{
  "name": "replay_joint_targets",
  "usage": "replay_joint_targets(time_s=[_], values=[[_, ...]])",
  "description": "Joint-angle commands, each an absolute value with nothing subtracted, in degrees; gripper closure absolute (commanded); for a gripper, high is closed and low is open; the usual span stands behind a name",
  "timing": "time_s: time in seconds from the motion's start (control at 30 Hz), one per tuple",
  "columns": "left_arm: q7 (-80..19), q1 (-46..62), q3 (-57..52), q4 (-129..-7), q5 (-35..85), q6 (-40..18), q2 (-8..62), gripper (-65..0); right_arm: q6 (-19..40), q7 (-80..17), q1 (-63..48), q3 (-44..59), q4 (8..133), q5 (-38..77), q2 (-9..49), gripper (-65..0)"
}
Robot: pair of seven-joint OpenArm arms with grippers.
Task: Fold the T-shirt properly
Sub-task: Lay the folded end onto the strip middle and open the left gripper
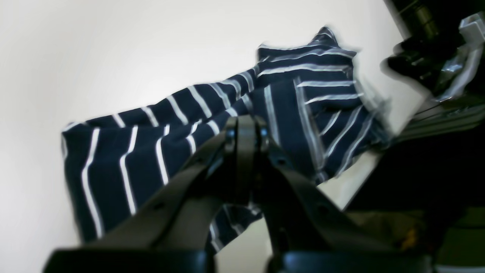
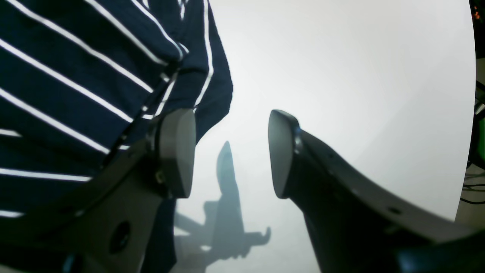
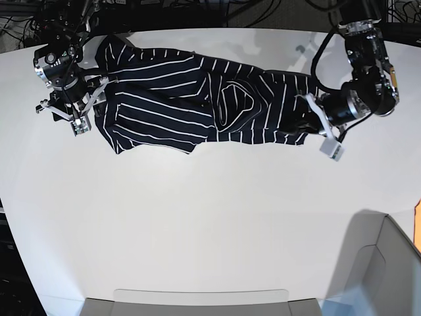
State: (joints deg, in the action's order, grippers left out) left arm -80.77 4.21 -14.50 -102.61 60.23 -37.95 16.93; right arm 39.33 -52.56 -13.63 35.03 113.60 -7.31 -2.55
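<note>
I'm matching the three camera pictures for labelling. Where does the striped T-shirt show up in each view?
Left wrist: the T-shirt fills the middle, behind the shut left gripper.
Right wrist: it fills the upper left, beside the open right gripper.
Base: it lies bunched across the top, between both arms.
Shared landmark: the white table.

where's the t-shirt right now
In the base view the T-shirt lies stretched across the far part of the white table, between the right hand and the left hand.
</note>
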Motion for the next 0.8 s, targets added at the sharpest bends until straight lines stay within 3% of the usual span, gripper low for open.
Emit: replay_joint_targets(time_s=[0.0,0.2,0.5,0.77], values=[[-80.0,4.4,-13.7,-103.4,58.2,-38.0,17.6,0.0,40.0,-51.6,-13.1,34.9,114.6,-6.5,-2.2,-30.9],[-80.0,4.4,-3.8,-103.5,46.7,-38.0,17.5,0.0,40.0,-51.6,-12.8,34.9,114.6,-6.5,-2.4,-30.9],[-80.0,4.3,1.0,-103.4,46.0,-38.0,12.3,0.0,40.0,-51.6,-13.1,35.2,114.7,-6.5,-2.2,-30.9],[-80.0,3.8,8.9,-99.0,45.9,-38.0,12.0,0.0,40.0,-51.6,-13.1,35.3,114.9,-6.5,-2.2,-30.9]])
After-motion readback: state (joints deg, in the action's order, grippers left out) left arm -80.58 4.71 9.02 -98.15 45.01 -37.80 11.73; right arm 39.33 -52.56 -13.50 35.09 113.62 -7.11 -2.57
